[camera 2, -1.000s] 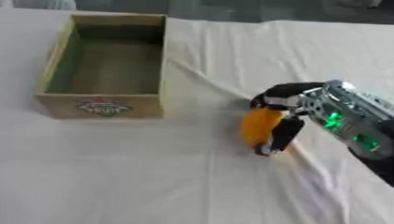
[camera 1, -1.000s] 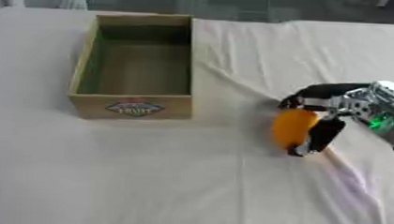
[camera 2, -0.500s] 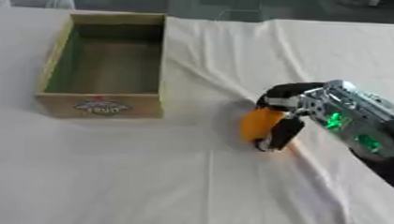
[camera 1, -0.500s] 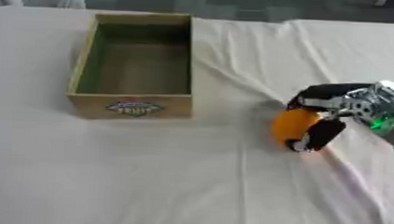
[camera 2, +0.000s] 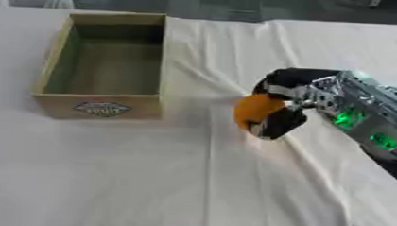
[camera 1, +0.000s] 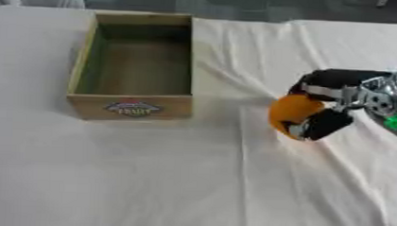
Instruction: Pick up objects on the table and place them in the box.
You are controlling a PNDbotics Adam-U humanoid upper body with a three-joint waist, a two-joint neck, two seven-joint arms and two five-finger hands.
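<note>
My right hand comes in from the right and is shut on a round orange object, fingers over its top and thumb under it. The object hangs just above the white cloth, to the right of the box. The wooden box stands at the upper left, open at the top, with a diamond-shaped label on its near wall and nothing visible inside. My left hand shows in neither view.
A white cloth covers the table, with long creases running from the box's right side toward the near right. The table's far edge lies just behind the box.
My right hand has lifted the orange object and carried it slightly left and away from me, closer to the box. The box has not moved.
</note>
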